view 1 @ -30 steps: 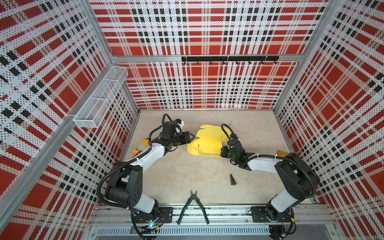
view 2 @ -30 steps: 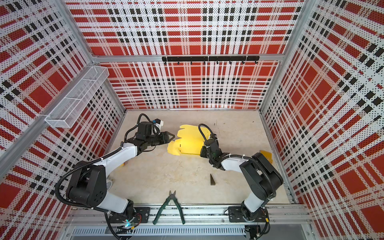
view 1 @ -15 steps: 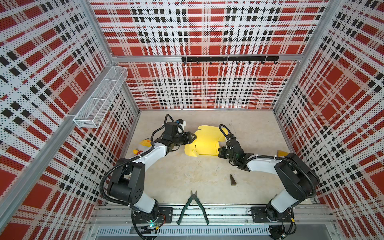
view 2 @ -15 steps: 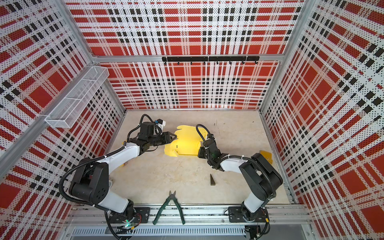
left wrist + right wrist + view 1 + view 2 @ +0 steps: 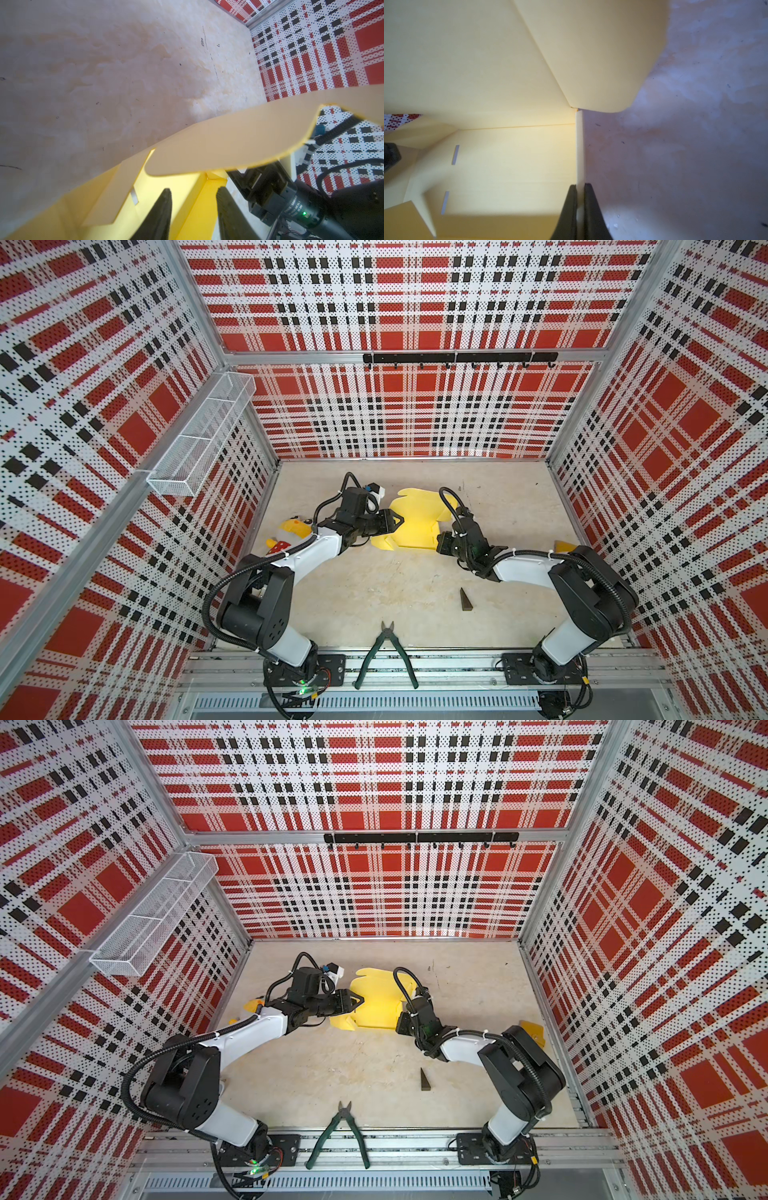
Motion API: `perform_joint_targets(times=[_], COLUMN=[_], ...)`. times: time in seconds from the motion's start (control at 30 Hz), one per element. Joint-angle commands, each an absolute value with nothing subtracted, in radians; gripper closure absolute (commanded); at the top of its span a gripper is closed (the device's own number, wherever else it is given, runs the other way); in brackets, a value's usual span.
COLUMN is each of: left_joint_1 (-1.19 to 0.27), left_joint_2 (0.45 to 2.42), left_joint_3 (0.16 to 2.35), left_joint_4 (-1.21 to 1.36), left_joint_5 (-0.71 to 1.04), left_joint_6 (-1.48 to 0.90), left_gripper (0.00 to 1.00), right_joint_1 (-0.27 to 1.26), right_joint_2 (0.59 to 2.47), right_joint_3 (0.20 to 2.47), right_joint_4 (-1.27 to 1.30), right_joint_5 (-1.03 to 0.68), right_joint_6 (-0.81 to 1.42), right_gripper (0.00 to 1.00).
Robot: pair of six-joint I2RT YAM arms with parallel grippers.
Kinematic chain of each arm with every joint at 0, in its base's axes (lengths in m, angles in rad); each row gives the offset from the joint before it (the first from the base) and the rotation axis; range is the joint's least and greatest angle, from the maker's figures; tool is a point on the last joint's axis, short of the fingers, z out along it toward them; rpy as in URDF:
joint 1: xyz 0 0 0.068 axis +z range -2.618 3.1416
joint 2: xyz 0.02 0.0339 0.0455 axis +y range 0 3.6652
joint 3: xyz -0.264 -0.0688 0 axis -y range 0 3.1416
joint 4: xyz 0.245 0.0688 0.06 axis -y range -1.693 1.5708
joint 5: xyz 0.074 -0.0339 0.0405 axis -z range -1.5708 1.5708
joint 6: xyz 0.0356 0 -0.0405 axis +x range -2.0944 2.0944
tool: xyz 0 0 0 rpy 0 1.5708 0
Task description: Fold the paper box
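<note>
A: Pale yellow die-cut cardboard box (image 5: 415, 526)?
B: Mid-table, far half. Right gripper (image 5: 580, 187) pinches its right wall.
A: Left gripper (image 5: 194, 189)?
B: Came in to its left edge since a second ago (jaws part-open, nothing clamped).

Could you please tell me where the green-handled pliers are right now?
In both top views the pliers lie mid-front on the table, handles over the metal rail; the small dark wedge sits behind to the right.
</note>
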State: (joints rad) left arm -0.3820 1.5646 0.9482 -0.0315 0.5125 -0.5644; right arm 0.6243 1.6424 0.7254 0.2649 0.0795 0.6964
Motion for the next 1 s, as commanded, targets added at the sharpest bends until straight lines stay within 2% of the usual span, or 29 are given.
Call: perform_joint_targets(times=[0.0,0.2,0.4,0.63,0.97], left_joint_1=[-0.353,-0.210,-0.092,-0.163,-0.252], left_joint_2=[1.527,1.452,1.422,1.460,1.494], left_joint_3=[0.979,1.058,0.923,0.824,0.824], left_joint_4=[-0.029,-0.020,0.119,0.382,0.439], left_joint_5=[0.572,0.767,0.743,0.773,0.815], left_joint_6=[-0.579,-0.606,-0.673,-0.762,-0.776], left_gripper=[0.56,0.48,0.38,0.30,0.38], right_joint_1=[0.599,0.513,0.465,0.462,0.468], right_joint_2=[1.622,1.522,1.446,1.477,1.520], right_joint_3=[0.710,0.613,0.579,0.604,0.612], right_joint_4=[0.308,0.364,0.434,0.577,0.611], right_joint_5=[0.086,0.035,-0.011,-0.124,-0.161], right_joint_6=[0.706,0.695,0.671,0.660,0.663], right_gripper=[0.92,0.92,0.92,0.93,0.93])
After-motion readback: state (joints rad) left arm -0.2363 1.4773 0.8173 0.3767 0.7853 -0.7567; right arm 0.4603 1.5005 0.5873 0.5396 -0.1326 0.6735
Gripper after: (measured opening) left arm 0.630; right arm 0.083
